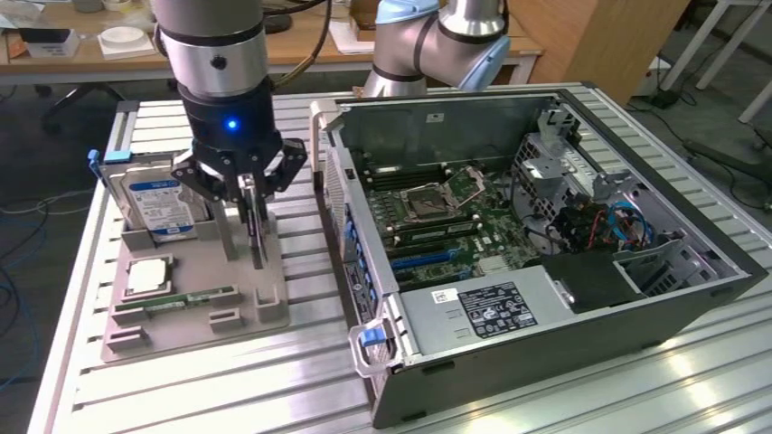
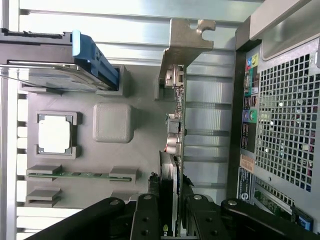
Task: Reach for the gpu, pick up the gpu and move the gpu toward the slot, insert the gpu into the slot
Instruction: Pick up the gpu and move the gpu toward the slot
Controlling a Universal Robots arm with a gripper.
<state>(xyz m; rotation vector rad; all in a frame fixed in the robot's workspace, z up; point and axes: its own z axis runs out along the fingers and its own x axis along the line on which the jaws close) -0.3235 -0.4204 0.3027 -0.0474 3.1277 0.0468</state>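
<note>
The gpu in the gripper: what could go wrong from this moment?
1. The gpu stands on edge in the grey holder with the gripper shut on it. A lift that is not straight might jam the card or drag the holder.
2. Its metal bracket juts out close to the computer case and could catch the case wall.

Hard drive [image 1: 157,203] and computer case [image 1: 362,262] wall flank my gripper [image 1: 249,206] and its gpu [image 2: 176,130]; overhead passage is open.

wrist [image 1: 217,63] vertical, fingers [image 1: 245,201] pinched, downward
</note>
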